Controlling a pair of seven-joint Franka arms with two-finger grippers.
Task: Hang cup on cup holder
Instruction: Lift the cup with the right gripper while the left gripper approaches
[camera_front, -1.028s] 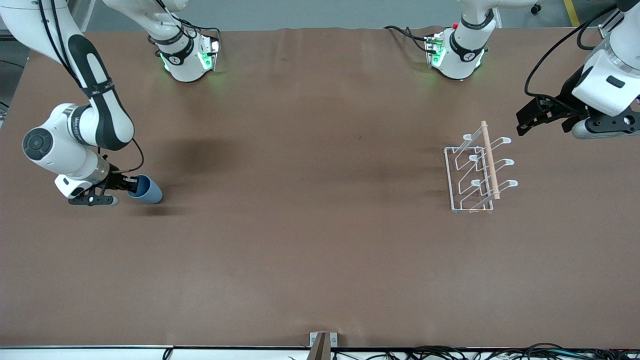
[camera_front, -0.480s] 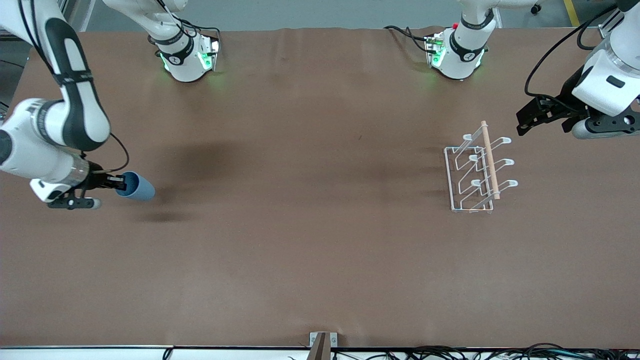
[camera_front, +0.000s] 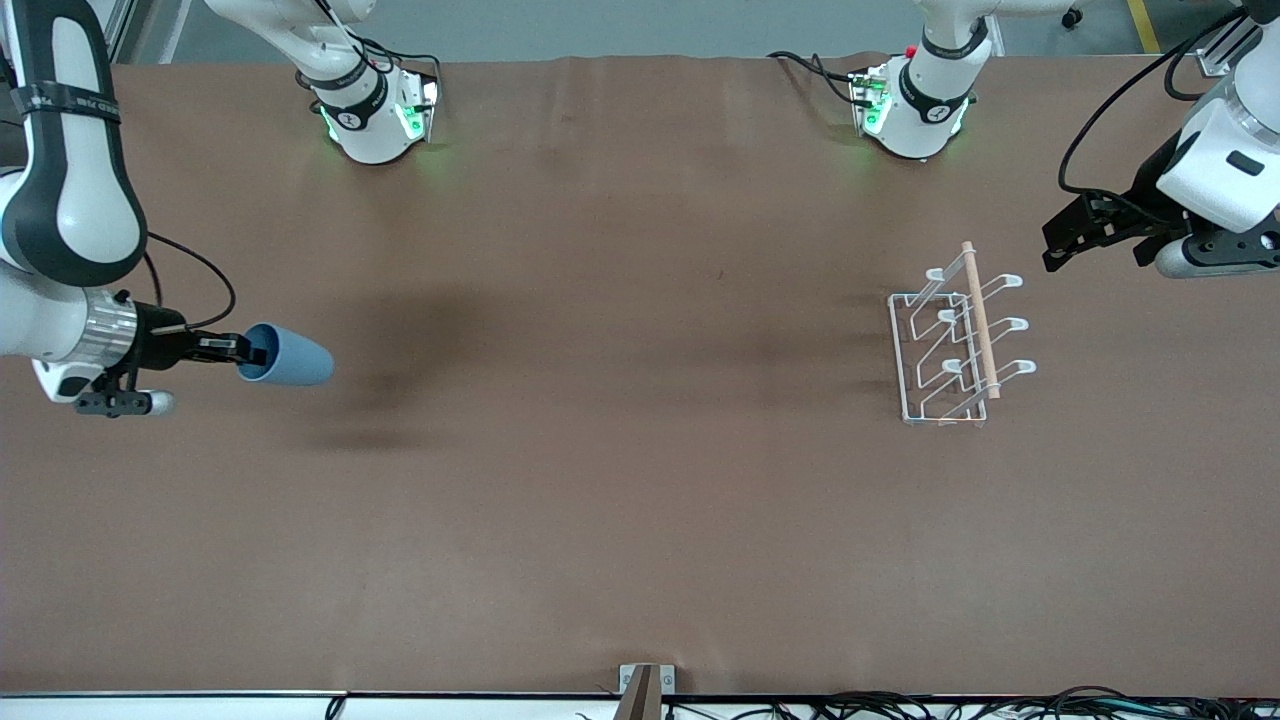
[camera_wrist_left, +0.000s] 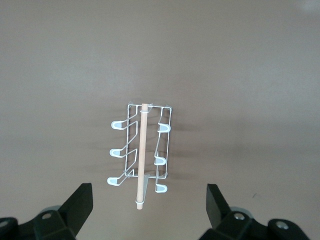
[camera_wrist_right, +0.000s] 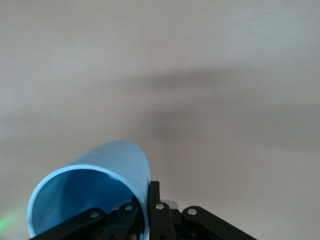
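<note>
My right gripper (camera_front: 243, 350) is shut on the rim of the light-blue cup (camera_front: 288, 357) and holds it on its side above the table at the right arm's end. In the right wrist view the cup (camera_wrist_right: 95, 185) shows its open mouth, with one finger inside the wall and one outside. The white wire cup holder (camera_front: 955, 340) with its wooden rod stands on the table toward the left arm's end. My left gripper (camera_front: 1052, 248) hangs open in the air beside the holder. The holder (camera_wrist_left: 142, 155) lies between its fingers in the left wrist view.
The brown table (camera_front: 620, 450) stretches between cup and holder. The two arm bases (camera_front: 375, 110) stand at its edge farthest from the front camera. Cables run along the near edge.
My right gripper has lifted the cup off the table and swung it level, its closed end pointing toward the holder. The left gripper has barely shifted.
</note>
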